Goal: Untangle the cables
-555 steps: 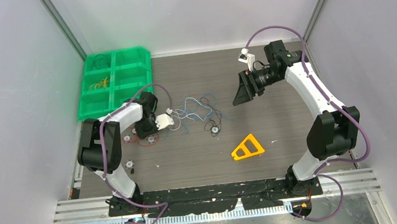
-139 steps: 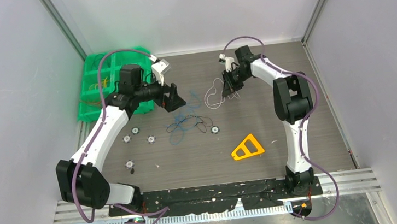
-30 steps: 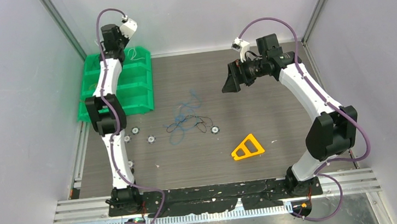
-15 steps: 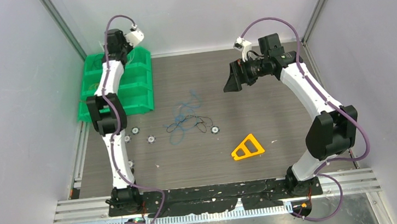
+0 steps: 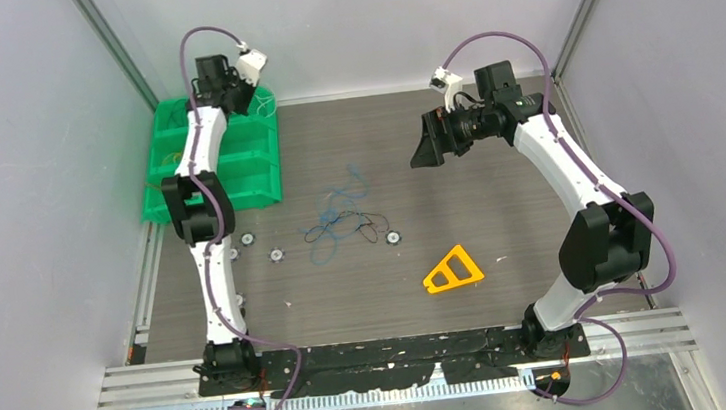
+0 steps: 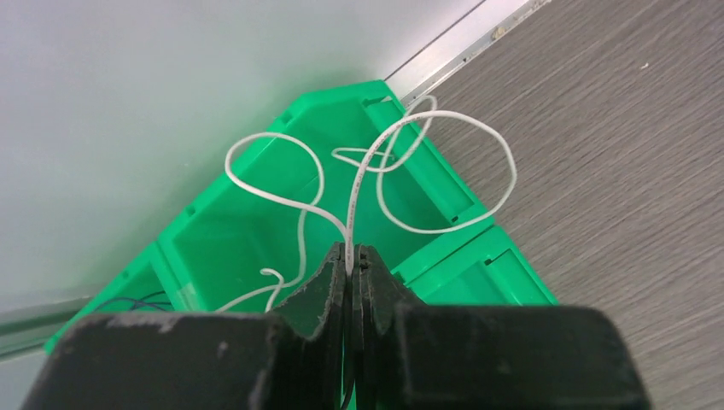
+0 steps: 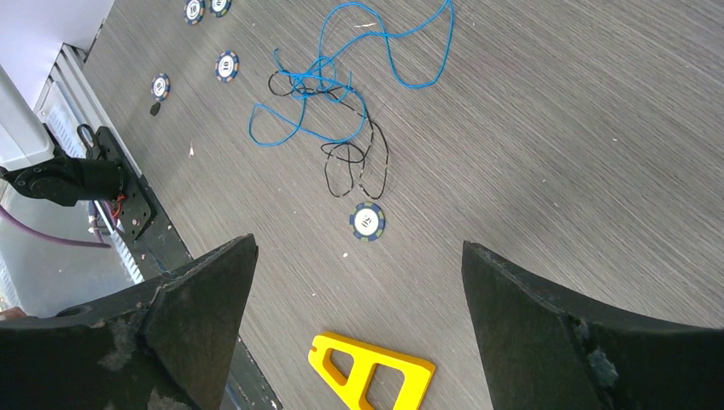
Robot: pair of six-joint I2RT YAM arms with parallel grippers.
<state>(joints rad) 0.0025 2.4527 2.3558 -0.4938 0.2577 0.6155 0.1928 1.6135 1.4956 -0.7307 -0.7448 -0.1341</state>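
**Risk of a sloppy drop**

My left tool (image 6: 350, 256) is pinched almost fully closed on one white cable (image 6: 350, 203), which it holds above the green bin (image 6: 213, 248) at the far left corner. The cable's loops spread wider than one compartment. I judge that letting go here could leave a loop draped over a divider or the rim.

My right tool (image 7: 359, 245) gapes wide, holding nothing, above the tabletop (image 5: 500, 212).

Count:
- one white cable, in hand
- one blue-and-black tangle (image 7: 318, 85) on the tabletop, strands uncountable
- five chips (image 7: 367, 221)
- one yellow triangle (image 5: 435, 282)

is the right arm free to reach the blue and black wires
Probably yes: the right gripper hangs open and empty, nothing stands between it and the wires, and the left arm is off over the green bin.
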